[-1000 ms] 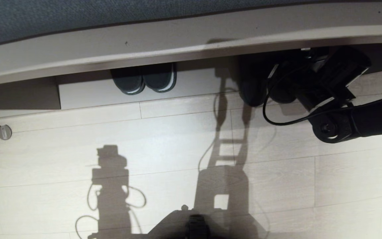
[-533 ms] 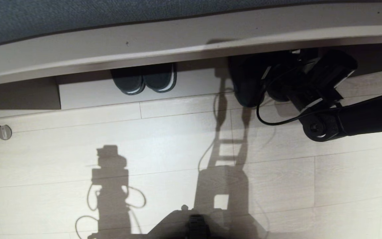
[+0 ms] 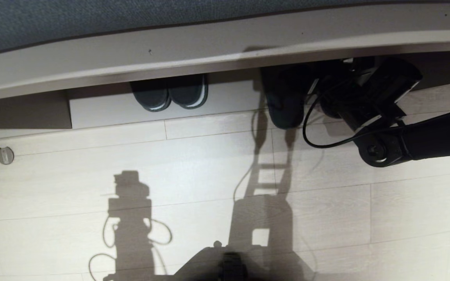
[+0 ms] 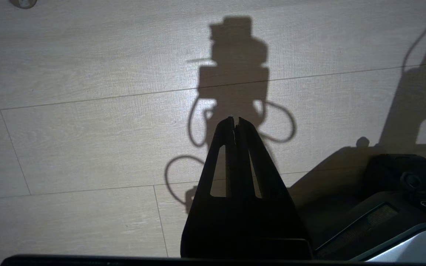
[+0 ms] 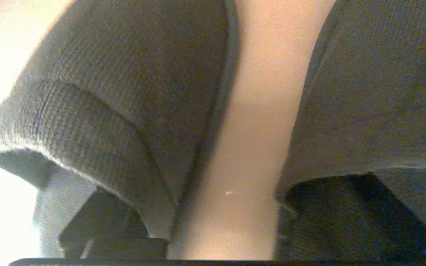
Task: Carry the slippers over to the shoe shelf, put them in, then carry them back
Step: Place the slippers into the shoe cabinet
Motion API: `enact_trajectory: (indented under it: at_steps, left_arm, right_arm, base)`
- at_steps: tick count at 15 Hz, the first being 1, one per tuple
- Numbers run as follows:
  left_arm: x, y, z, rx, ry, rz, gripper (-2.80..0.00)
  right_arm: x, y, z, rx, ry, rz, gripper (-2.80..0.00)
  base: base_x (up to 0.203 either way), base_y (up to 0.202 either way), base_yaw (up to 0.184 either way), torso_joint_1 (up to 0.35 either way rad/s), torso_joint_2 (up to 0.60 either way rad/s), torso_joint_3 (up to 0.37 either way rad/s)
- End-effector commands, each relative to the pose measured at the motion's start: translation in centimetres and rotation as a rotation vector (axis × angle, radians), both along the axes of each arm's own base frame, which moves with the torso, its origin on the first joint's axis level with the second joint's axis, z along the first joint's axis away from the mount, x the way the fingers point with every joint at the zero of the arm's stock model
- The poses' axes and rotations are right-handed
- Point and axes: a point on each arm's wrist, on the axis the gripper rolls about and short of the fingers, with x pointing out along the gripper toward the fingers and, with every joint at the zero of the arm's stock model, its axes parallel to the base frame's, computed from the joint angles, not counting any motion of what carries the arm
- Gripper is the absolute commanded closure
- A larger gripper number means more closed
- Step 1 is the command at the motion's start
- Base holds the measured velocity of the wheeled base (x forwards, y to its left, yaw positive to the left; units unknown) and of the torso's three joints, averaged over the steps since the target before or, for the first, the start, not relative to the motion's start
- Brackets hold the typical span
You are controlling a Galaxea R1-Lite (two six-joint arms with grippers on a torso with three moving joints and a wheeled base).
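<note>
Pale wood floor (image 3: 209, 168) runs up to the shoe shelf (image 3: 217, 97) along the top of the frame. At upper right the right gripper (image 3: 318, 93) reaches under its overhang, right against the slippers (image 3: 285, 103), which lie at the shelf's front edge, heels over the floor. Its fingers are parted. A darker pair (image 3: 170, 93) sits further left. The left gripper (image 4: 236, 123) hangs pressed together above bare floor.

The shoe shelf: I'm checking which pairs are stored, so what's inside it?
Inside the shoe shelf, a darker pair with white sole stripes sits left; the slippers lie right, by the right gripper. The shelf top hides their fronts.
</note>
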Motion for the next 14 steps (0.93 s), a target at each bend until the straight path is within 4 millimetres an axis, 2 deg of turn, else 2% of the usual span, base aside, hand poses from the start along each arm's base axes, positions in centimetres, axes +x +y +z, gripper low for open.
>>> enact_trajectory:
  at_steps: [1, 6, 10, 14]
  left_arm:
    - [0.0, 0.0, 0.0, 0.0, 0.001, 0.0, 0.0]
    - [0.0, 0.0, 0.0, 0.0, -0.001, 0.001, 0.0]
    - [0.0, 0.0, 0.0, 0.0, -0.001, 0.001, 0.0]
    - [0.0, 0.0, 0.0, 0.001, 0.0, 0.0, 0.0]
  right_arm:
    - [-0.8, -0.1, 0.4, -0.003, -0.005, -0.003, -2.8]
    - [-3.4, -0.8, 0.9, -0.013, 0.009, -0.018, -2.8]
    - [-4.2, -1.0, 1.1, -0.016, -0.005, -0.023, -2.8]
    - [-3.9, -1.0, -0.2, -0.023, 0.049, -0.035, -2.8]
  base:
    - [0.0, 0.0, 0.0, 0.0, 0.0, 0.0]
    - [0.0, 0.0, 0.0, 0.0, 0.0, 0.0]
    - [0.0, 0.0, 0.0, 0.0, 0.0, 0.0]
    - [0.0, 0.0, 0.0, 0.0, 0.0, 0.0]
